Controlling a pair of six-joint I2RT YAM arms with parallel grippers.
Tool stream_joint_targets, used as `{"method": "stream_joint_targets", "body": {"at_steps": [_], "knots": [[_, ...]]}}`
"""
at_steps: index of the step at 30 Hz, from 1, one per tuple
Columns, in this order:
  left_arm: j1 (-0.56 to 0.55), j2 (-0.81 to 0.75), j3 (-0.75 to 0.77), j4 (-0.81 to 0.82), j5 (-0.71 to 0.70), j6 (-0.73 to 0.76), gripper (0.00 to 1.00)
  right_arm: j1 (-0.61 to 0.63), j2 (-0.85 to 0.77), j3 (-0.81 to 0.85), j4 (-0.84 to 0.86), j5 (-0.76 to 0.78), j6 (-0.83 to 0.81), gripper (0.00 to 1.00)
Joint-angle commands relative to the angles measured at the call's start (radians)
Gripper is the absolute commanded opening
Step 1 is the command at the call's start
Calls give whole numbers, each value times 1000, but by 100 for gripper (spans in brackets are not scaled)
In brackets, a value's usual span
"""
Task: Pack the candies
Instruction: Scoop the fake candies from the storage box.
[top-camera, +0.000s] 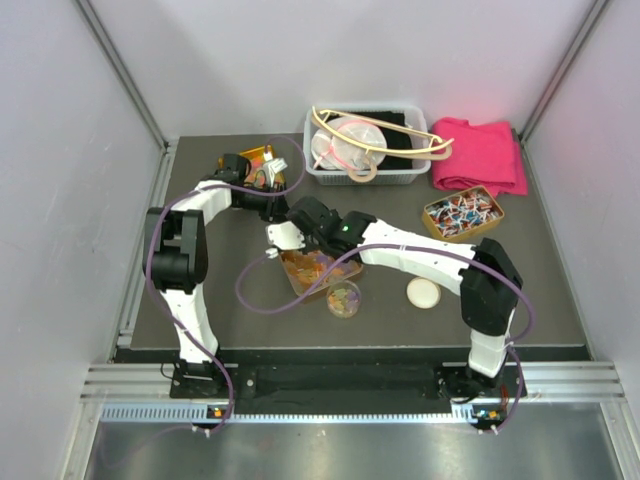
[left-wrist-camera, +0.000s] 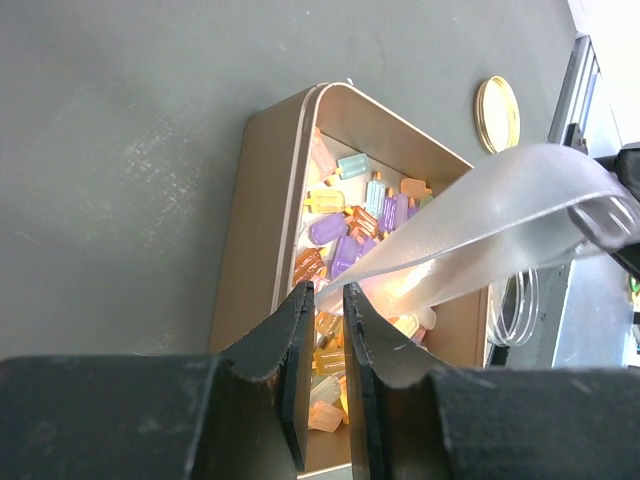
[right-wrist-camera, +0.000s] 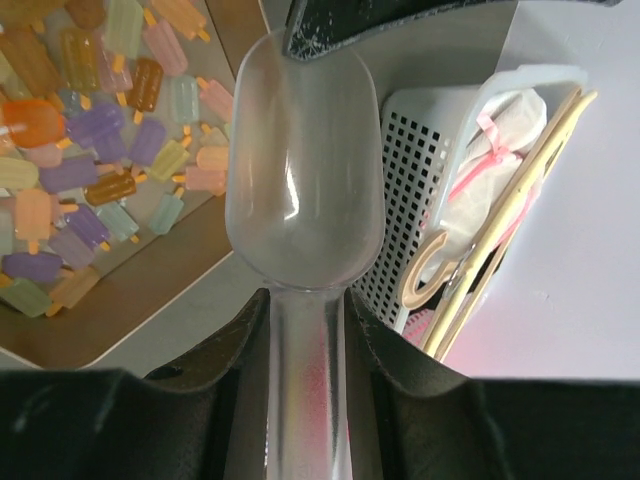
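Note:
The candies (left-wrist-camera: 345, 225) are small translucent ice-lolly shapes in orange, yellow, pink and purple, lying in a gold tin (left-wrist-camera: 262, 210). They also show at the left of the right wrist view, candies (right-wrist-camera: 90, 160) in the tin (right-wrist-camera: 150, 300). My right gripper (right-wrist-camera: 305, 300) is shut on the handle of a clear plastic scoop (right-wrist-camera: 305, 170), whose bowl looks empty. My left gripper (left-wrist-camera: 325, 290) is partly open and empty by the scoop's (left-wrist-camera: 480, 220) front lip, above the tin. In the top view both arms meet over the tin (top-camera: 300, 275).
A small round jar (top-camera: 343, 298) holding a few candies stands just in front of the tin, its lid (top-camera: 423, 292) to the right. A second tin of wrapped sweets (top-camera: 463, 213), a white basket (top-camera: 365, 145) and a pink cloth (top-camera: 480, 155) sit at the back right.

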Motion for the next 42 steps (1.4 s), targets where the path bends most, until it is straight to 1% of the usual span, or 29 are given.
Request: {"method": "stream_joint_targets", "body": {"at_steps": [1,4,8,13,17,21,26,36,42], "knots": [[-8,-45,-9,18,-6,24,21,24,-65,99,33,-55,62,0],[-8,-47,-12,18,-1,28,20,25,-59,97,32,-49,59,0],[-6,-53,-13,4,-12,46,21,25,-64,32,85,14,10,0],[-3,-65,-10,-57,-50,108,20,13,-100,-7,61,35,-2,0],[1,-73,-13,-88,-84,152,20,1,-130,-15,0,40,-10,0],[1,-82,-23,-97,-101,168,20,1,-153,-18,-77,40,-14,0],[1,-96,-33,-100,-122,182,20,-4,-180,-62,-148,45,-33,0],[-5,-105,-49,-103,-188,198,16,1,-127,-81,-258,54,-41,0],[-16,-100,-49,-103,-226,201,15,5,-94,-61,-275,57,-47,0]]}}
